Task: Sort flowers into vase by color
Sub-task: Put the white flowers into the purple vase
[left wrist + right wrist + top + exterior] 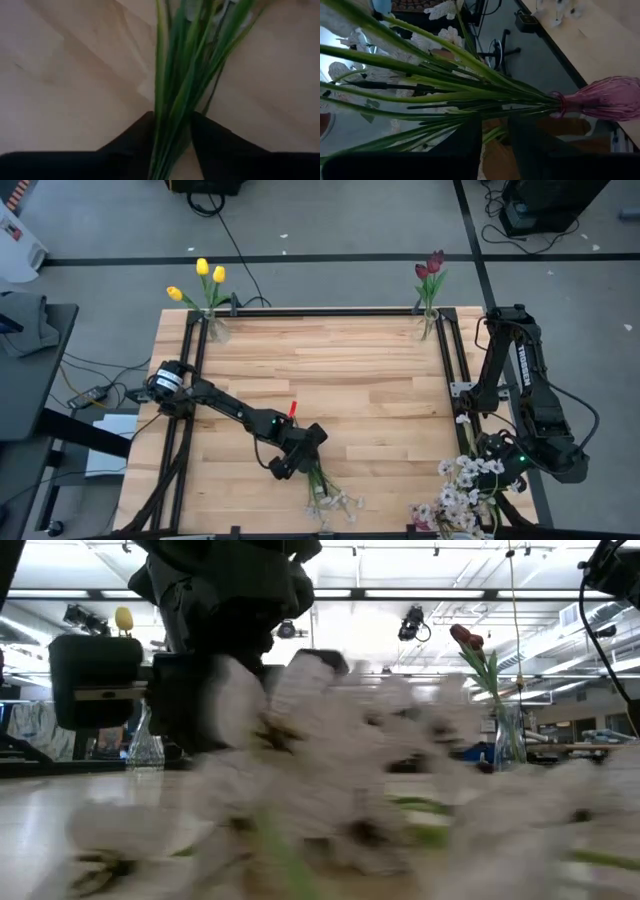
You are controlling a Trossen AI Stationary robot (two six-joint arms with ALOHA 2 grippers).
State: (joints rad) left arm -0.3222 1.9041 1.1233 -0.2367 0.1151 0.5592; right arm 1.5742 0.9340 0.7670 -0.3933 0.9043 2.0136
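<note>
Whitish-blossom spray with thin green stems [325, 492], lower centre: left gripper [172, 137] closing around stems; loose strands may slip free on lifting.

light wooden butcher-block table [330, 380] with a black frame around it. at the far left corner sits a clear vase [217, 329] of yellow tulips [205, 277], at the far right corner another vase [429, 323] with dark red tulips [430, 268]. a whitish spray [328, 492] lies flat near the front edge, and a pink vase [607, 98] of whitish blossoms [468, 480] stands at the front right corner.
</note>
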